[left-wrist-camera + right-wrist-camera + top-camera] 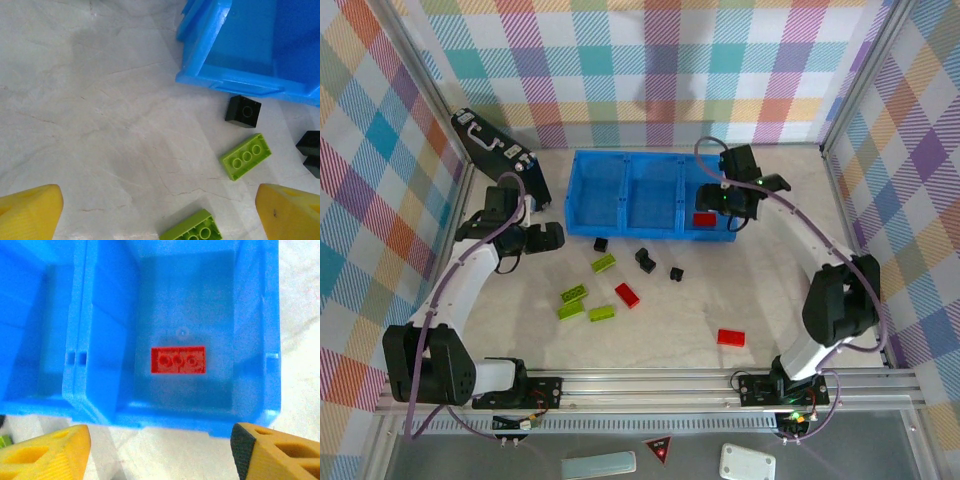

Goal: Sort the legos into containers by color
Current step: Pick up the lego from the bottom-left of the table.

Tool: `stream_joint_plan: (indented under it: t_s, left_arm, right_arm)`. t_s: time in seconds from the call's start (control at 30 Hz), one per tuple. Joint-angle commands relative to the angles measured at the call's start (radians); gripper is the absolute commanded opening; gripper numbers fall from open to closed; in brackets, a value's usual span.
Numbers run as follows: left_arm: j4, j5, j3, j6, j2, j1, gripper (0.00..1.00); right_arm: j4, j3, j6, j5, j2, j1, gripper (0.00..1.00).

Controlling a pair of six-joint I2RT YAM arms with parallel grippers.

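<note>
Top view: the tray (pixel 650 236) is set at 12 o'clock on the table (pixel 760 290), with a briefcase (pixel 500 155) at 10 o'clock. One red brick (pixel 704 219) lies in the right compartment. The right gripper (pixel 728 203) is held just above it, a position judged to suit release into that compartment; its jaw state cannot be read here. No other brick can be made out in the tray, though its walls hide part of the floors. Between the tray and the arm bases, four green bricks (pixel 604 263), four black bricks (pixel 644 258) and two loose red bricks (pixel 627 294) are scattered, so most of the sorting is judged undone. The left gripper (pixel 558 238) is placed at 9 o'clock of this scatter and aimed towards it, presumably for a pick. Left wrist view: the jaws are spread wide with nothing between them, and only the tips of the yellow fingers (pixel 30 212) are seen. A black brick (pixel 243 111) sits just beside the tray corner at 1 o'clock, and a green brick (pixel 245 156) lies at 2 o'clock. A second green one is cut off at 6 o'clock, and dark shapes at 3 o'clock are cut by the frame edge. Right wrist view: the jaws are spread wide and empty. The red brick lies flat, underside up, at mid-floor of the compartment. The neighbouring compartment at 9 o'clock is shadowed and partly out of frame.
</note>
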Motion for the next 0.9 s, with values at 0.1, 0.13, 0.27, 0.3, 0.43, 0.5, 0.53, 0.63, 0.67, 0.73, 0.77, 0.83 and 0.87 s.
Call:
stream_joint_plan:
  t_s: [0.1,0.13,0.27,0.3,0.43,0.5,0.53,0.63,0.67,0.73,0.77,0.83,0.87]
  left_arm:
    - [-0.070,-0.039,0.002,-0.193,-0.033,-0.088,0.98]
    - [-0.078,-0.060,-0.001,-0.217,-0.034,-0.107,0.97]
    - [-0.104,-0.130,-0.020,-0.339,-0.039,-0.187,0.96]
    - [-0.110,-0.150,-0.026,-0.369,-0.039,-0.209,0.96]
    - [-0.132,-0.206,-0.060,-0.457,-0.032,-0.286,0.95]
    - [-0.118,-0.207,-0.095,-0.500,-0.029,-0.318,0.94]
    - [-0.111,-0.204,-0.117,-0.520,-0.028,-0.336,0.94]
    - [-0.085,-0.204,-0.185,-0.570,-0.028,-0.374,0.94]
    - [-0.072,-0.199,-0.208,-0.588,-0.028,-0.381,0.94]
    - [-0.044,-0.188,-0.248,-0.617,-0.032,-0.387,0.95]
    - [-0.034,-0.184,-0.269,-0.632,-0.032,-0.389,0.95]
    - [-0.019,-0.188,-0.290,-0.650,-0.028,-0.390,0.96]
    - [-0.014,-0.188,-0.295,-0.655,-0.022,-0.390,0.96]
  right_arm:
    - [-0.016,-0.126,0.050,-0.045,-0.112,0.033,0.75]
    - [-0.015,-0.146,0.051,-0.048,-0.128,0.035,0.75]
    - [-0.007,-0.215,0.061,-0.053,-0.183,0.036,0.75]
    - [-0.004,-0.231,0.063,-0.052,-0.196,0.036,0.75]
    - [0.001,-0.281,0.063,-0.052,-0.235,0.037,0.75]
    - [0.003,-0.298,0.062,-0.053,-0.247,0.036,0.75]
    - [0.005,-0.306,0.061,-0.057,-0.253,0.036,0.75]
    - [0.012,-0.321,0.056,-0.071,-0.261,0.036,0.75]
    - [0.014,-0.325,0.055,-0.074,-0.261,0.036,0.75]
    - [0.014,-0.331,0.054,-0.080,-0.261,0.036,0.75]
    - [0.017,-0.333,0.052,-0.082,-0.261,0.036,0.75]
    - [0.017,-0.336,0.048,-0.085,-0.261,0.036,0.75]
    - [0.016,-0.337,0.048,-0.087,-0.262,0.036,0.75]
